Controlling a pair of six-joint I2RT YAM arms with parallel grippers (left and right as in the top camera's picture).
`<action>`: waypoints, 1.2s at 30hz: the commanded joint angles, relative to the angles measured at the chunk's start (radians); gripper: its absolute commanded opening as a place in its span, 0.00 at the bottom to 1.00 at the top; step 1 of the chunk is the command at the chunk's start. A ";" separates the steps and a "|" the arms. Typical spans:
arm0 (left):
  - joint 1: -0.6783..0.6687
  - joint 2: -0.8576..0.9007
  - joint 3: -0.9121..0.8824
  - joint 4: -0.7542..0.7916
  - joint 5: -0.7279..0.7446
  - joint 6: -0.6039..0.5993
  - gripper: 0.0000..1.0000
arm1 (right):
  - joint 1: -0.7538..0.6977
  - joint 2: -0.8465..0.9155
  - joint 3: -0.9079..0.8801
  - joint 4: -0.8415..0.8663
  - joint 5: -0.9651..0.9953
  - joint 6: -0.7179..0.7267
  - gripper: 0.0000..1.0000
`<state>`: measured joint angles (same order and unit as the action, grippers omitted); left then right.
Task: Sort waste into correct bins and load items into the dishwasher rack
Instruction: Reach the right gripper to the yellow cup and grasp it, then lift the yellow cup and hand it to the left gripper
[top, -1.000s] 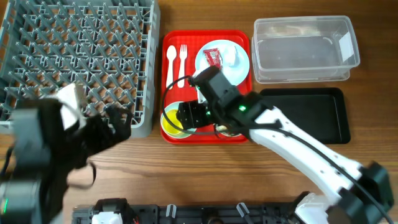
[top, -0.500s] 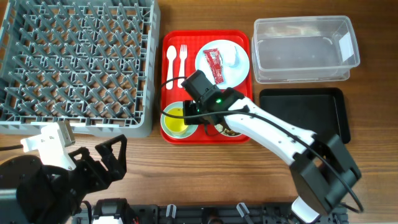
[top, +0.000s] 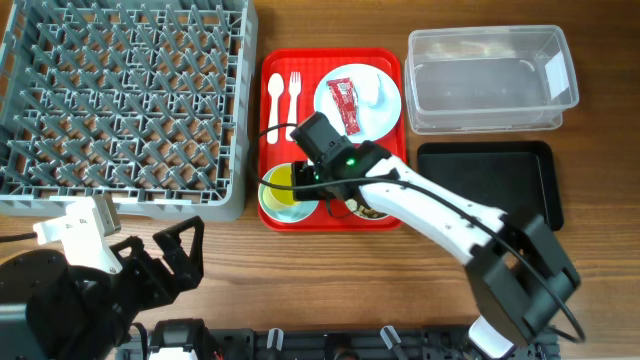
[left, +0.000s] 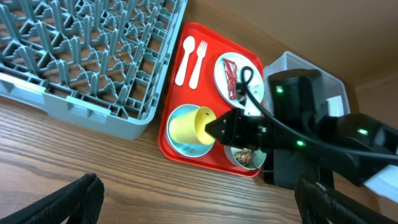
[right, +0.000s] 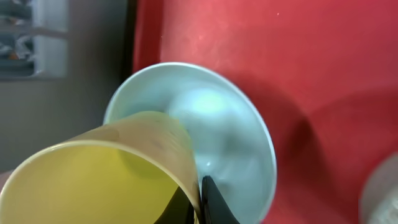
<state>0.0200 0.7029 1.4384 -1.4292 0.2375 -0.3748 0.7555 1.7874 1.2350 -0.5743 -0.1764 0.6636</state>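
Blocking much of the crumb bowl (left: 247, 157), the right arm leaves one of two bowls half hidden. The right hand (right: 200, 202) is clamped on the single yellow cup (right: 93, 174), tipped over the other bowl (right: 230, 137) on the red tray (top: 275, 60). The left hand (top: 178, 255), fingers wide apart, is partly cut off over the worktop (top: 300, 280)

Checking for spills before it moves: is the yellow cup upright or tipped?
Tipped. The yellow cup leans on its side over a pale bowl, its rim pinched by the right hand. Nothing shows inside it.
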 joint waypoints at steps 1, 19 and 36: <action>0.006 -0.003 0.003 0.042 0.008 0.019 1.00 | -0.045 -0.177 0.017 -0.037 -0.009 -0.020 0.04; 0.006 0.431 0.003 0.333 1.056 0.099 0.98 | -0.385 -0.666 0.017 -0.089 -0.591 -0.235 0.04; -0.058 0.649 0.003 0.327 1.340 0.180 0.97 | -0.371 -0.560 0.017 0.264 -0.798 -0.082 0.04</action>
<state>-0.0132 1.3911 1.4399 -1.1015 1.5284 -0.2352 0.3740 1.1801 1.2354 -0.3553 -0.9165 0.5278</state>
